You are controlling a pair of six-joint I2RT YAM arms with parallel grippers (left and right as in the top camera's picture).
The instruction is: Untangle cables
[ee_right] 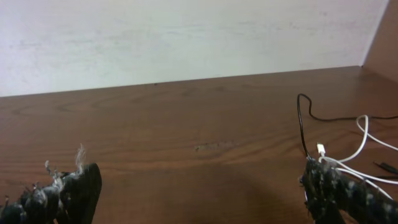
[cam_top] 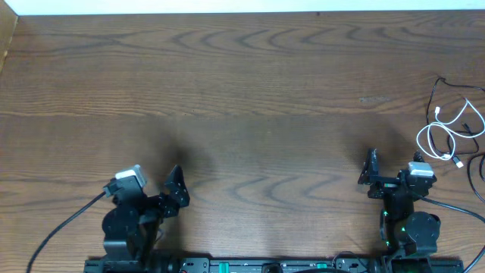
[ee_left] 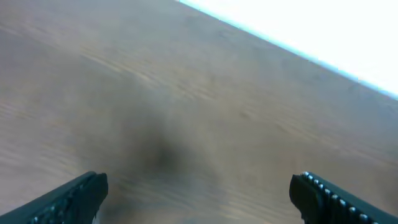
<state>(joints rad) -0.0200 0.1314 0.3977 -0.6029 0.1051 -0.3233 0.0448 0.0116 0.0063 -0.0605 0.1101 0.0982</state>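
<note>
White cable (cam_top: 439,129) and black cable (ee_right: 303,127) lie loosely tangled at the tabletop's (cam_top: 242,91) far right edge, heap running roughly front-to-back. Right hand (cam_top: 369,173) is nearer, with the heap off to its right. Left hand (cam_top: 179,187) is well apart. Both hands spread, empty.

Soft even light; the left wrist view is blurred, its top corner blown out white.
</note>
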